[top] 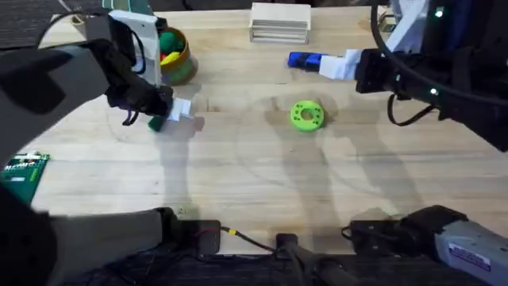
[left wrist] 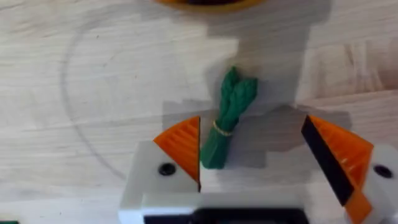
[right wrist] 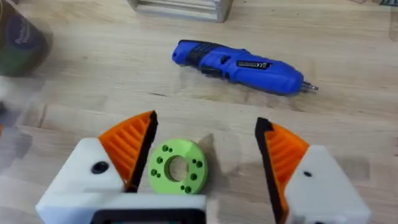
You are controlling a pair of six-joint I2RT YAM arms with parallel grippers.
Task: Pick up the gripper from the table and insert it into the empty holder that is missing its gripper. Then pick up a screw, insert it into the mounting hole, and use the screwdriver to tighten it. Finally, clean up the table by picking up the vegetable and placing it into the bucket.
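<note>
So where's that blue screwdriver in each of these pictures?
Overhead: the screwdriver lies at the table's far side, right of centre, beside the right gripper.
Left wrist: not in it.
Right wrist: it lies beyond the open fingers.
Shared landmark: the green disc, nearer than the screwdriver.

The bucket (left wrist: 202, 2) is cut off at the left wrist view's edge, only its rim visible.

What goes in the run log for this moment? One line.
phase: cleanup | left pincer: open, straddling vegetable on table | right pincer: open, above green disc | screwdriver: lying on table | bucket: awaiting vegetable
</note>
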